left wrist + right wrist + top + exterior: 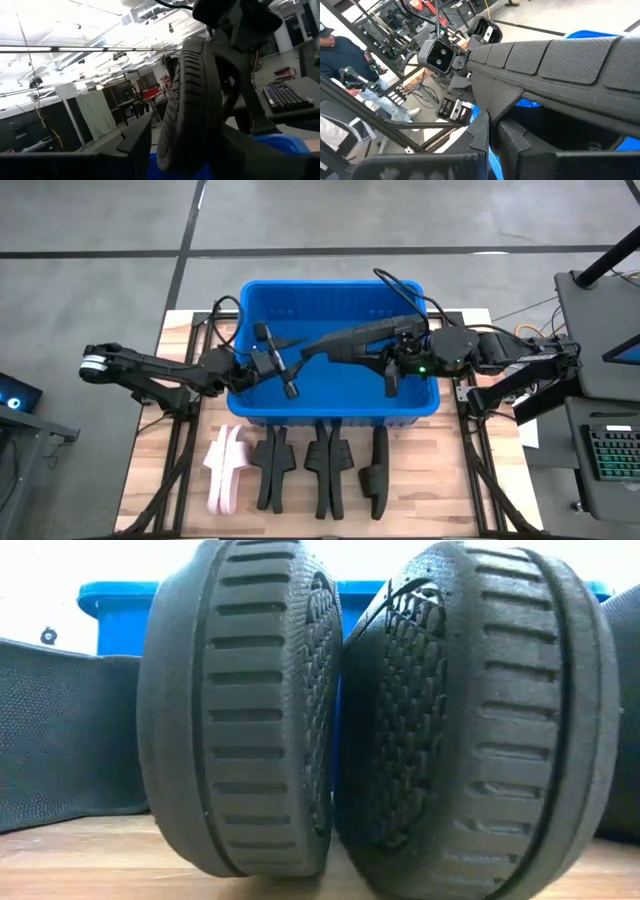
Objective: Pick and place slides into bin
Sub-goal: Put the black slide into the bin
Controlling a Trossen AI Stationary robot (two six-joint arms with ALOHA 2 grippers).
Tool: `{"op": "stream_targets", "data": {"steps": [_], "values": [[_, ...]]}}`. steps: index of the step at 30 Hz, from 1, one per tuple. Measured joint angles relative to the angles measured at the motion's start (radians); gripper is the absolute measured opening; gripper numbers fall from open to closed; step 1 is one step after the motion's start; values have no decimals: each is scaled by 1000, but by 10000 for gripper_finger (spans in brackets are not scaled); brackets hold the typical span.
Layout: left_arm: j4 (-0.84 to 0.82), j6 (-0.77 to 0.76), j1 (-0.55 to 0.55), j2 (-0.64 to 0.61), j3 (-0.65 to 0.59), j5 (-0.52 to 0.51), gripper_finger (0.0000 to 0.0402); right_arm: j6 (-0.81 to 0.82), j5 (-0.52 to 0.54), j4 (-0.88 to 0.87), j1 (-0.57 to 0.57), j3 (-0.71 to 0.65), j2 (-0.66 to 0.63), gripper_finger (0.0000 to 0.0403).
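A black slide [360, 338] hangs over the blue bin [262, 408], held by my right gripper [392, 372], which is shut on it. My left gripper [283, 365] is open over the bin's left half. Its fingers [136, 142] stand on either side of the slide's left end [192, 100]; whether they touch it, I cannot tell. On the table in front of the bin, a pale pink pair [225, 470] and several black slides [325, 470] stand on their edges. Two of the black ones fill the low view [240, 710]. My right gripper pinches the black slide between its two fingers [481, 127] at the strap's side [496, 102], near the slide's right half. The slide lies level across the fingers, lifted clear over the bin.
The bin's tall walls [335, 412] stand below both grippers. Black frame rails [180, 450] run along the table's left and right sides. A keyboard [612, 455] and cables lie to the right, off the table. A person [350, 65] stands in the room beyond.
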Motion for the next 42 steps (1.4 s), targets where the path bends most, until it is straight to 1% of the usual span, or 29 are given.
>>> {"op": "stream_targets", "data": {"steps": [3,7,8,18,20,25,30,35,37,40,42], "values": [[-2,1,0,0,0,30,99,-2,-6,0,0,0,0,13],[2,6,2,-4,0,28,34,-6,-10,4,0,0,0,13],[-1,16,2,-7,0,28,27,-6,-15,3,0,0,0,13],[-5,19,2,-22,0,37,27,-95,-34,4,0,0,0,18],[-6,14,1,-29,0,36,27,-113,-36,4,0,0,0,30],[-47,-135,3,-73,0,27,27,-137,-43,-22,1,0,-4,71],[-108,-156,2,-134,0,-5,27,-170,-40,-32,1,0,-20,103],[-217,-298,7,-202,-2,-14,27,-211,-45,-15,1,-1,-34,121],[-275,-372,9,-230,-2,-17,27,-254,-78,12,1,-1,-45,126],[-390,-503,9,-261,-2,-28,27,-332,-147,100,8,0,-51,129],[-478,-649,11,-276,-2,-16,27,-407,-196,158,18,0,-52,129]]}}
